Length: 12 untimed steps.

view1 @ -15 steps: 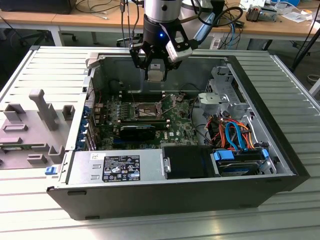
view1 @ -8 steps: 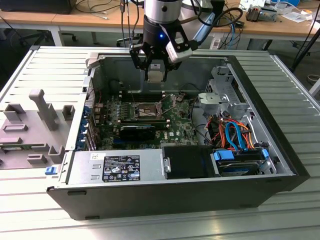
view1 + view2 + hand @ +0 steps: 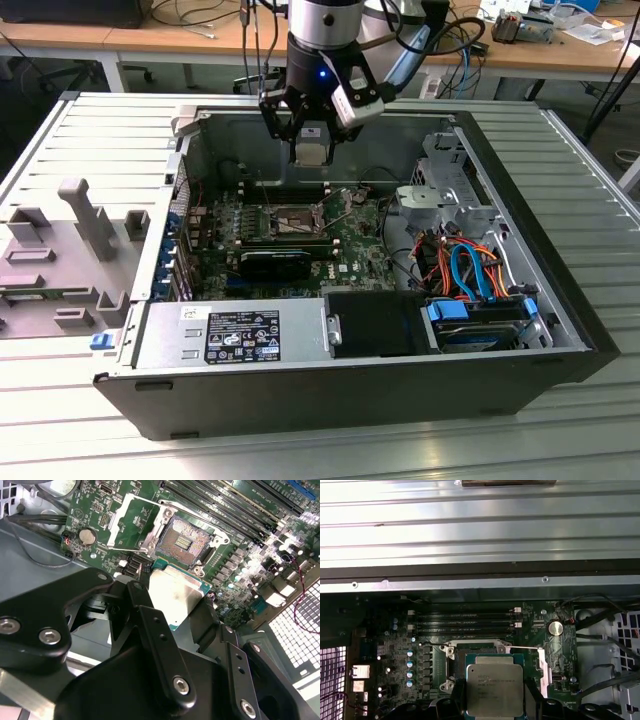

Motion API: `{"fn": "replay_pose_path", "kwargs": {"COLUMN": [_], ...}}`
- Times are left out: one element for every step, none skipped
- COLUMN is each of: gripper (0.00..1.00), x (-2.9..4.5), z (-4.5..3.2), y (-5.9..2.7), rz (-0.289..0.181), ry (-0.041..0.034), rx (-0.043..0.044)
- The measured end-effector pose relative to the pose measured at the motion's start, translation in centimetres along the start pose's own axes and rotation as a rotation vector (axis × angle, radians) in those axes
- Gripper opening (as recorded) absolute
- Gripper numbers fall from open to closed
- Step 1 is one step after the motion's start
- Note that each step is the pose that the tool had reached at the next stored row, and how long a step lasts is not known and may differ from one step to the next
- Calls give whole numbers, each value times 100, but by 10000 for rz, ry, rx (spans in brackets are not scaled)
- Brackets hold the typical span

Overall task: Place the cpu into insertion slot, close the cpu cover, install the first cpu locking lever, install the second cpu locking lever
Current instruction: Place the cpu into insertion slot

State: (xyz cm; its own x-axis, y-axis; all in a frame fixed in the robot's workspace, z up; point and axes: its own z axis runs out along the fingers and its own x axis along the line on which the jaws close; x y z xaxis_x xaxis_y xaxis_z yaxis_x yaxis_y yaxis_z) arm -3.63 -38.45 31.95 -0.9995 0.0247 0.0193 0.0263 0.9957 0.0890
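My gripper (image 3: 308,138) hangs over the far side of the open computer case, shut on the cpu (image 3: 310,146), a flat silver-topped square. In both wrist views the cpu (image 3: 176,591) (image 3: 494,687) sits clamped between the black fingers (image 3: 150,622), above the green motherboard and just short of the insertion slot (image 3: 183,540). The slot (image 3: 288,222) lies bare, its dark contact field exposed. The cpu cover (image 3: 114,525) is flipped open beside the slot. A thin wire lever (image 3: 522,647) runs along the socket's edge.
A power supply (image 3: 230,335) fills the case's near side. A blue drive bracket (image 3: 480,320) and orange and blue cables (image 3: 462,265) are at the exterior view's right. A grey fixture (image 3: 80,235) lies outside the case. Long memory slots (image 3: 465,622) border the socket.
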Motion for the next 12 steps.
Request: {"fn": "replay_pose_path", "kwargs": {"gripper": [55, 55, 55, 55, 55, 55, 55, 55, 55, 55, 55, 55], "x": [0, 0, 0, 0, -1, -1, -1, -1, -1, -1, -2, -2], "z": [1, 3, 4, 11, 17, 18, 19, 21, 22, 46, 70, 70], "y": [-1, -2, -3, -9, -15, -16, -17, -19, -20, -27, -30, -31], "rz": [0, 0, 0, 0, 0, 0, 0, 0, 0, 0, 0, 0], "ry": [0, 0, 0, 0, 0, 0, -1, 0, 0, 0, 0, 0], "rx": [0, 0, 0, 0, -1, -1, -1, -1, 0, 0, -1, 0]}}
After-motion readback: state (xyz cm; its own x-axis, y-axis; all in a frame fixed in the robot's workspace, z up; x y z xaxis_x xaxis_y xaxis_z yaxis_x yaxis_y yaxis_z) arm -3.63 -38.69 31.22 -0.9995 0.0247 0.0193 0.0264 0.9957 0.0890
